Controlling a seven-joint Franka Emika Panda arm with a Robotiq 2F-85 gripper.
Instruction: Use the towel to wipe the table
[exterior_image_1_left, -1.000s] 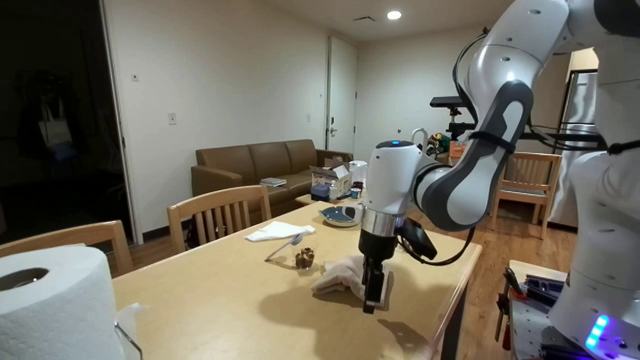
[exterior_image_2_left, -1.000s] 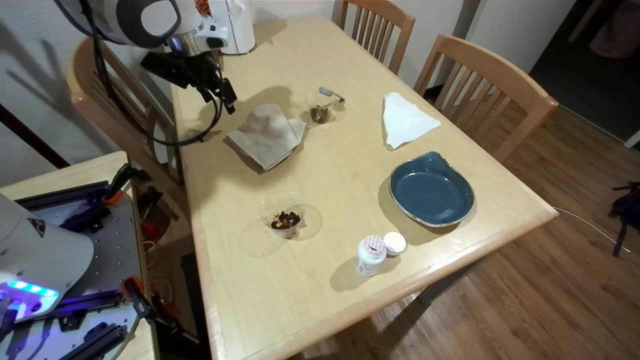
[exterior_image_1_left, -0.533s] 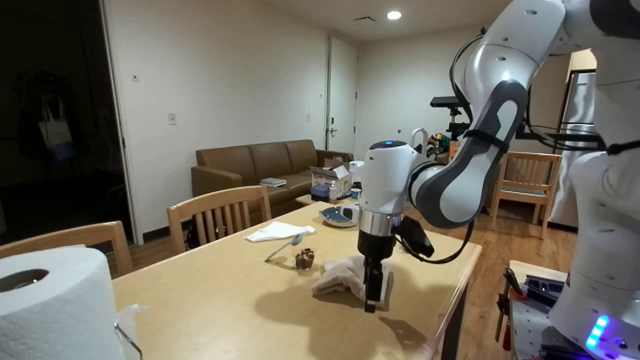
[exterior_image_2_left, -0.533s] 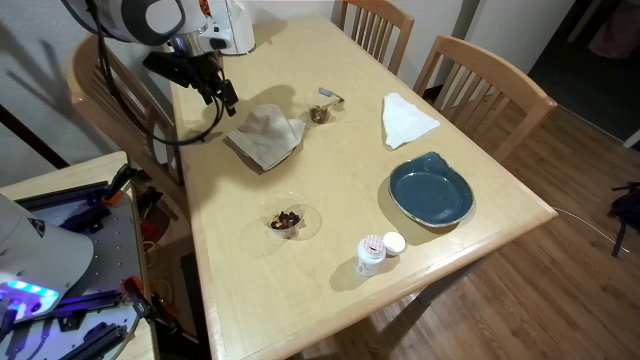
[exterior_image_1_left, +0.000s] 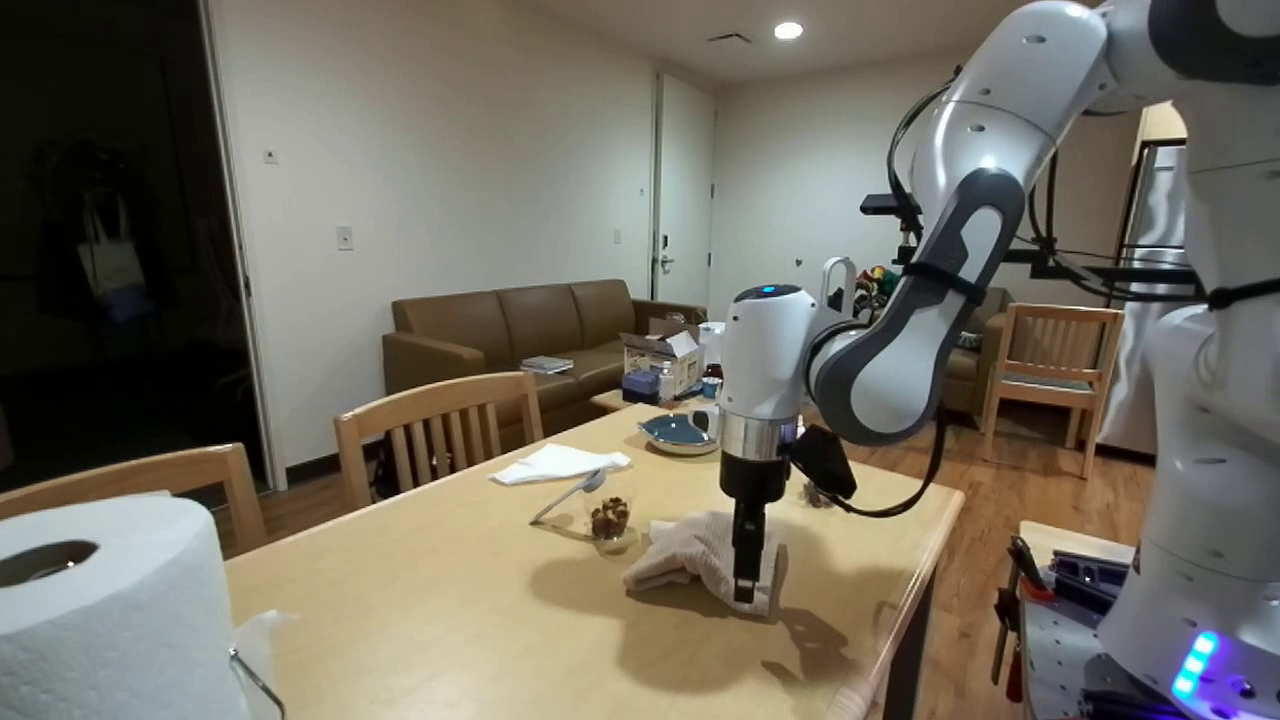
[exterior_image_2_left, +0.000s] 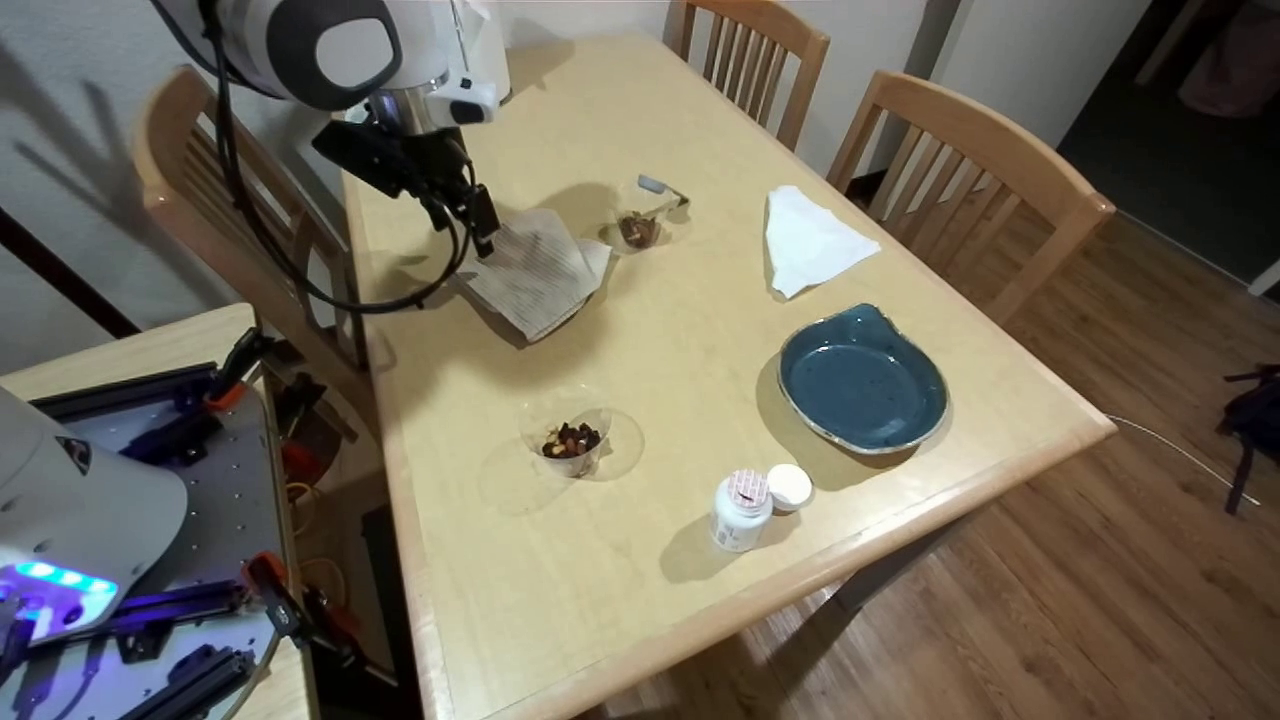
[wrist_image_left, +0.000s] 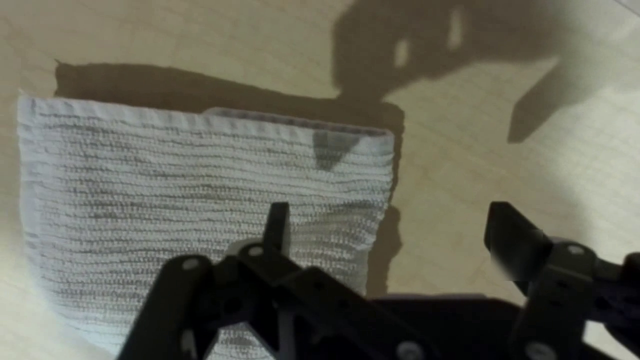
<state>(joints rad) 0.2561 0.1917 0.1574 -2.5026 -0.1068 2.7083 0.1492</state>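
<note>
Towel lies loose below 2 fingers spread wide apart.

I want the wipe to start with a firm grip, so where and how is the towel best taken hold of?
Probably from straight above, pinching the towel by the edge under the open end effector. In the wrist view that edge runs between the fingers, with table beyond it, and the shadow alongside hints that it lifts slightly.

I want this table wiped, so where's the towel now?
In an exterior view, the towel lies on the table, left of a clear cup; the wrist view shows it partly beneath the open gripper.
</note>
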